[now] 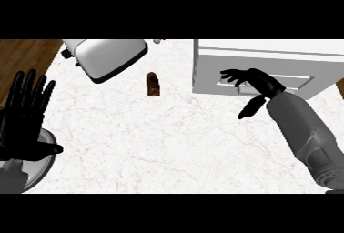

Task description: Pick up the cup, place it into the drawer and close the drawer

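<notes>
– well, where do we find the cup (154,84)?
– upper middle of the frame: a small brown thing alone on the white counter (148,145), just right of the silver appliance (111,57) and well apart from both hands.
– how do we judge it handles?
– light and stiff, we think, narrow enough to tip, maybe slick. we'd close round its sides near the middle.
– and the drawer (295,75)?
– upper right, a white front. we can't see inside it, nor tell whether it's pulled out.
– our hands?
– our right hand (260,83) is in front of that face, fingers apart and slightly bent, holding nothing we can see. our left hand (23,123) rests at the left edge, fingers straight up and spread, over a grey plate (42,170).
</notes>
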Action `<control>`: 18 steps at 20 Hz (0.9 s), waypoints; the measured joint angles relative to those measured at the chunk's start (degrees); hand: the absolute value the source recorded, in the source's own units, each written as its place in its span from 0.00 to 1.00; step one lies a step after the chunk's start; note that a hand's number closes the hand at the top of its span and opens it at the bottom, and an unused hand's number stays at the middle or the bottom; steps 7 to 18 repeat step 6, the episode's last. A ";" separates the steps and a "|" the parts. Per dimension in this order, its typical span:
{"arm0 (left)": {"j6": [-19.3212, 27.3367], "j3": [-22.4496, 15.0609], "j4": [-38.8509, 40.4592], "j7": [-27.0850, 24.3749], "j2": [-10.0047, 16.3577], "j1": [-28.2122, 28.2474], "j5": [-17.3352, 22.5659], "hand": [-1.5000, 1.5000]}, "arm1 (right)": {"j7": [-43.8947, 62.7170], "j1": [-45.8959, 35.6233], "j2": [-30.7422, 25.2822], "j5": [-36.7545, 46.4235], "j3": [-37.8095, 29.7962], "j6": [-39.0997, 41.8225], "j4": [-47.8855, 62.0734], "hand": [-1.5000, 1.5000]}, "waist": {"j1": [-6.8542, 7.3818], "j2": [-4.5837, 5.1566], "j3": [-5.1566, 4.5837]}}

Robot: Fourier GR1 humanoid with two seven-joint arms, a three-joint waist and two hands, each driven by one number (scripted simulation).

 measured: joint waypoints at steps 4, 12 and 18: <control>-0.52 -0.24 0.87 -0.87 -0.39 0.02 -1.16 0.00 | -2.35 -0.82 -0.51 -0.82 -0.92 1.91 2.49 0.00 | 0.32 0.25 0.25; -0.24 -0.40 0.76 -0.91 -0.72 -0.42 -1.56 0.00 | -2.87 -1.31 -0.73 -0.98 -1.19 2.53 3.53 0.00 | 0.45 0.30 0.28; -0.24 -0.40 0.76 -0.91 -0.72 -0.42 -1.56 0.00 | -2.87 -1.31 -0.73 -0.98 -1.19 2.53 3.53 0.00 | 0.45 0.30 0.28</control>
